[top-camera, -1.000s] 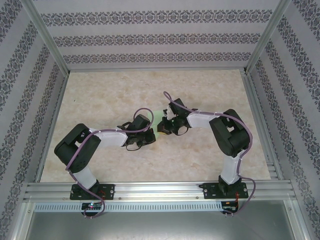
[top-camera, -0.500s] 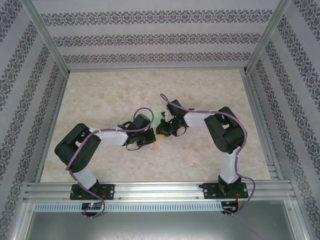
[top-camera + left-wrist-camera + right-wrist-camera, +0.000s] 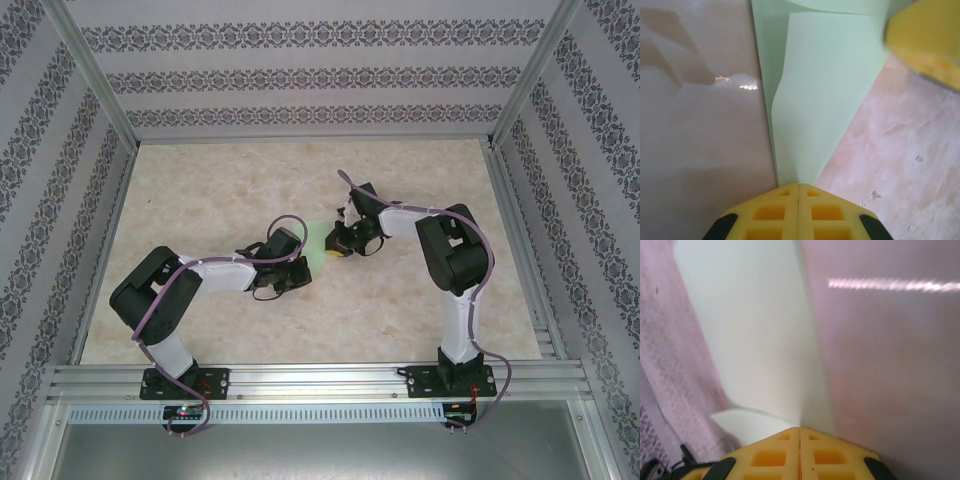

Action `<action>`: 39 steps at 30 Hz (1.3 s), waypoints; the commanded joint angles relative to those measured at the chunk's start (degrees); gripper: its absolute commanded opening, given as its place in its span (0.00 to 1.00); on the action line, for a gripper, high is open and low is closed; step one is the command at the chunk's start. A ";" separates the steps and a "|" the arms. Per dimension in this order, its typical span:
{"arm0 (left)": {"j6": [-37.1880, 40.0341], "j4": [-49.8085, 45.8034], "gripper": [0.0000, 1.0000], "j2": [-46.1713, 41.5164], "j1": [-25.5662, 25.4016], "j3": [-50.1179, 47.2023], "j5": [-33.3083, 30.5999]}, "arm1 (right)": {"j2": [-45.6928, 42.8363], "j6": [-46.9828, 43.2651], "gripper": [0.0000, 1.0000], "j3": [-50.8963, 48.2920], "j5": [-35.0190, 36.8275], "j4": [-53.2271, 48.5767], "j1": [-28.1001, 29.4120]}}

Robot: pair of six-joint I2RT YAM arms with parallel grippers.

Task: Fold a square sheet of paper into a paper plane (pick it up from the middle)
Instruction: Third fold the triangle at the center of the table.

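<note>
Now | left tool (image 3: 798, 187): fingers pressed together, pinching the pale-green paper sheet (image 3: 825, 100) by one tip | right tool (image 3: 800, 430): shut, pressing along the fold | sheet: partly folded, over the middle of the surface (image 3: 900, 165), clear of every edge

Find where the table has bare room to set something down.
Bare tabletop runs along the far wall, by the right rail, and between the arm bases. The middle is crowded: left claw pinches and right claw presses the green paper there.
</note>
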 commanded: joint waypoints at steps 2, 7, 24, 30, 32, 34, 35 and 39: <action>0.33 -12.43 0.00 3.58 -0.51 -2.22 -2.79 | 2.11 -2.65 0.08 3.28 8.49 -0.68 -3.35; 0.96 -12.09 0.00 2.87 -0.51 -1.42 -2.57 | -3.12 -3.36 0.09 3.46 7.31 -0.91 -3.17; 3.28 -6.79 0.00 -3.40 -0.51 -0.54 -1.87 | -5.29 -5.72 0.05 -3.76 7.53 -0.54 10.32; 2.90 -3.32 0.00 -4.53 -0.51 -1.04 -1.19 | -2.99 -6.45 0.03 -3.53 8.00 -1.25 10.75; 2.79 -1.26 0.00 -4.97 -0.52 -1.23 -0.92 | -2.50 -6.62 0.03 -3.44 8.81 -1.76 10.81; 2.46 0.23 0.00 -5.07 -0.43 -1.39 -0.75 | -2.24 -6.73 0.03 -3.44 9.02 -1.79 10.74; 2.31 0.93 0.00 -5.01 -0.42 -1.38 -0.81 | -2.35 -6.76 0.03 -3.50 9.02 -1.74 10.77; 1.65 3.15 0.01 -4.19 -0.35 -1.70 -1.01 | -2.46 -6.76 0.03 -3.70 8.69 -1.24 10.80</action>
